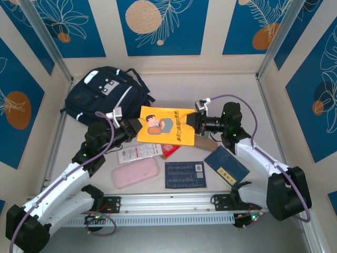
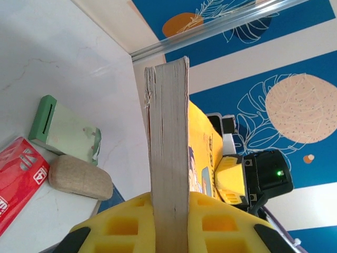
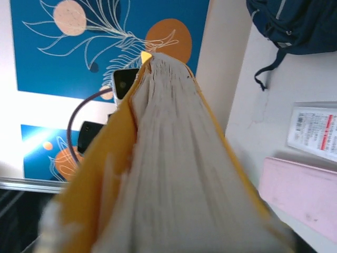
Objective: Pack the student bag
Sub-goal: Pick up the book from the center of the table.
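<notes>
The student bag (image 1: 105, 90), a navy backpack with white stripes, lies at the back left of the table; its edge also shows in the right wrist view (image 3: 295, 23). A yellow book (image 1: 166, 125) hangs above the table's middle between both arms. My left gripper (image 1: 134, 128) is shut on the book's left edge; in the left wrist view the yellow fingers (image 2: 126, 224) clamp the page block (image 2: 169, 132). My right gripper (image 1: 194, 122) holds the right edge, one finger (image 2: 231, 176) pressed on the cover. Fanned pages (image 3: 174, 174) hide its fingers in the right wrist view.
On the table in front lie a pink case (image 1: 135, 172), a dark blue booklet (image 1: 184, 174), a blue notebook (image 1: 226, 164), a white packet (image 1: 138, 153) and a red pack (image 1: 169, 151). A green box (image 2: 66, 129) and a beige roll (image 2: 79, 177) lie under the book.
</notes>
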